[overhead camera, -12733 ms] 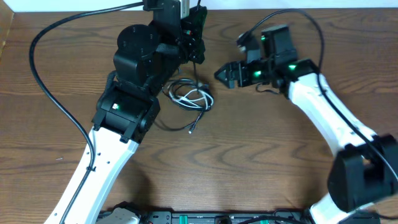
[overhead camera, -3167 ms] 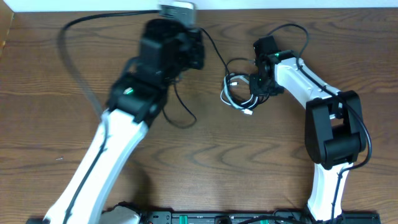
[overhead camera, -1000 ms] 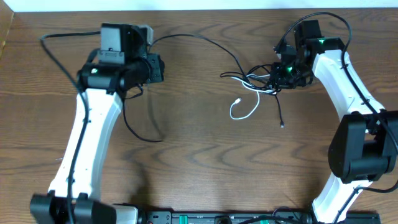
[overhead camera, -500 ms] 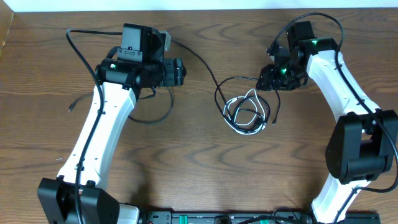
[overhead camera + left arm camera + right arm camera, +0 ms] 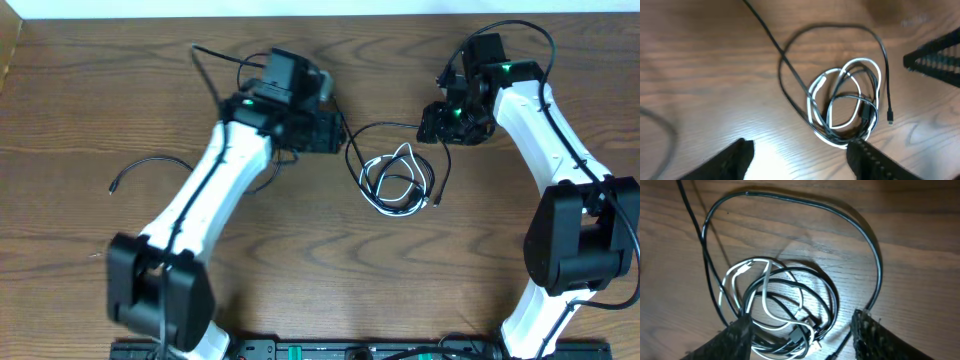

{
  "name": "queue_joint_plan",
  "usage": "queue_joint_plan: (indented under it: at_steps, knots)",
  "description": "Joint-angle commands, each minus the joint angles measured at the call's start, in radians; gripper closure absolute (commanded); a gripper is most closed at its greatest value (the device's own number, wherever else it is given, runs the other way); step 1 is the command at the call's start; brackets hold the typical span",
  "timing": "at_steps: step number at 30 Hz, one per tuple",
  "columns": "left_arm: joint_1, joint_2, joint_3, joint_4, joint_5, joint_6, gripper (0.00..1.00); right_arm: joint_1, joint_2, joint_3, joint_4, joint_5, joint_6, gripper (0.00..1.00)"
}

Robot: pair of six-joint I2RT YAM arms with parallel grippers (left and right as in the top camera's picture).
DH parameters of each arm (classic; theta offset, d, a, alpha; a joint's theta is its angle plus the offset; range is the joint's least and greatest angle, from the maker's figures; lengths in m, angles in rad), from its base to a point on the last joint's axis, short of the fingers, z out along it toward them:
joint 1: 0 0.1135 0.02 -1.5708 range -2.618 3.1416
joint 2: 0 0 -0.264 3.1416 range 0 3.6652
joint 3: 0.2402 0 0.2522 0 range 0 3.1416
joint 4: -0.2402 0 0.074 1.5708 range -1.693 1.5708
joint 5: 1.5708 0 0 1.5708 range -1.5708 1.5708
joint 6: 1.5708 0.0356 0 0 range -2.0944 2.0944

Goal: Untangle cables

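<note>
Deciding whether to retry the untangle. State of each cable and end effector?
white cable: coiled, lying loose, tangled with the black one.
black cable: looped through the white coil, not held.
left end effector: open, empty, over the cables.
right end effector: open, empty, over the cables.

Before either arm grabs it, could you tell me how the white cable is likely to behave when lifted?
Probably floppy: the white cable lies in loose curls. It would likely drag the black cable along, since their loops interlace.
</note>
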Motion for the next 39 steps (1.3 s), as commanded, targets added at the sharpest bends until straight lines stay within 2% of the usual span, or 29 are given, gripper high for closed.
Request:
queue_joint_plan:
  at_steps: [1, 5, 17, 18, 27, 32, 39]
  knots:
    - [-0.048, 0.072, -0.005, 0.035, 0.014, -0.082, 0.42, -0.005, -0.002, 0.011, -0.001, 0.032, 0.016, 0.39]
    - [-0.074, 0.12, -0.005, 0.047, 0.01, -0.142, 0.47, -0.005, -0.002, 0.011, 0.0, 0.035, 0.016, 0.38]
    - [-0.168, 0.216, -0.007, 0.084, -0.039, -0.229, 0.5, -0.005, -0.002, 0.011, -0.001, 0.053, 0.016, 0.36]
    - [-0.178, 0.236, -0.009, 0.102, -0.043, -0.255, 0.55, -0.005, -0.002, 0.011, -0.001, 0.053, 0.016, 0.36]
    - [-0.234, 0.327, -0.01, 0.175, -0.137, -0.362, 0.74, -0.005, -0.002, 0.011, 0.0, 0.054, 0.015, 0.34]
    - [-0.257, 0.352, -0.01, 0.183, -0.22, -0.412, 0.75, -0.005, -0.002, 0.011, 0.0, 0.054, 0.015, 0.33]
    - [-0.262, 0.375, -0.011, 0.172, -0.227, -0.414, 0.77, -0.005, -0.002, 0.011, 0.0, 0.055, 0.015, 0.33]
